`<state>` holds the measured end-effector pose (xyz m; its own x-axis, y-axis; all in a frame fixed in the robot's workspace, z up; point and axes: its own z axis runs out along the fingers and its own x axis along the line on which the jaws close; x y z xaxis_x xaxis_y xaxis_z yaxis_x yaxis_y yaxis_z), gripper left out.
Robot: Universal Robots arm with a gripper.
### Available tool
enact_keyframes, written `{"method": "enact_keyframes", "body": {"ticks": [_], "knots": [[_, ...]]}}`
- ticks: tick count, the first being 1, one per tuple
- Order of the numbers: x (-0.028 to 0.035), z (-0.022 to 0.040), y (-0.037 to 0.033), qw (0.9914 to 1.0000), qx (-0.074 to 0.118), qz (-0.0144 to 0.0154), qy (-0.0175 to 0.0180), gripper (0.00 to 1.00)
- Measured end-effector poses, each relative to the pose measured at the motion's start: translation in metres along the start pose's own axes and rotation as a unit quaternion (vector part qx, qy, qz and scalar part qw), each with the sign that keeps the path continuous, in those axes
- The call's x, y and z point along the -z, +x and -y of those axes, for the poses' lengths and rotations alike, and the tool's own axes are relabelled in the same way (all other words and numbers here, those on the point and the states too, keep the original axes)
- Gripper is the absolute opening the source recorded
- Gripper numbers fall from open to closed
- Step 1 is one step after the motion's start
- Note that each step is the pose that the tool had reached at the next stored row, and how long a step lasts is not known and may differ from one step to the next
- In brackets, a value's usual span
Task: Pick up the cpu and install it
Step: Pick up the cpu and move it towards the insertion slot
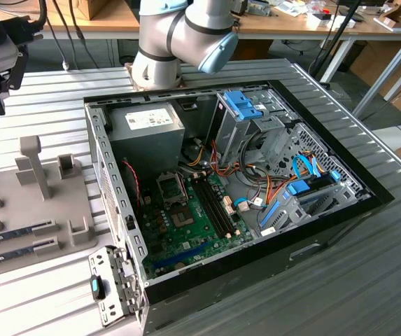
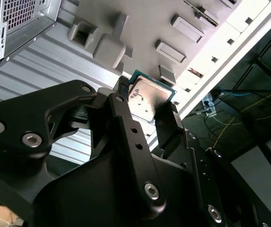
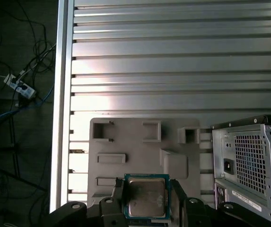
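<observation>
The gripper is pinching the cpu by two of its edges, one black finger on each side. The shiny silver top of the cpu faces the cameras in both wrist views. The chip looks lifted off the grey tray, with the tray's little holders showing behind it. So I think the pick-up part is done and the carrying part is going on.

In the exterior view, the grey tray lies at the left of the frame, and the open computer case fills the middle. Inside the case is the green board. Near the upper end of the board is a square socket, and it looks open. The chip is well apart from it, out over the tray side of the ribbed metal table.

The putting-in part is not yet done. I think it calls for keeping the chip flat, lining its corners up with the socket, and going in gently. The metal walls and the bright wires inside the case are things to keep clear of.
</observation>
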<state>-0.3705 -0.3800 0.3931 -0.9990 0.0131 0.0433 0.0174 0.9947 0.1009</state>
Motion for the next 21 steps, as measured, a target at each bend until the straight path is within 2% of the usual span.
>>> {"method": "enact_keyframes", "body": {"ticks": [4, 21], "knots": [[0.0002, -0.0001, -0.0045, 1.0, 0.0, 0.0, 0.0, 0.47], [0.0006, -0.0003, -0.0151, 1.0, 0.0, 0.0, 0.0, 0.47]]}}
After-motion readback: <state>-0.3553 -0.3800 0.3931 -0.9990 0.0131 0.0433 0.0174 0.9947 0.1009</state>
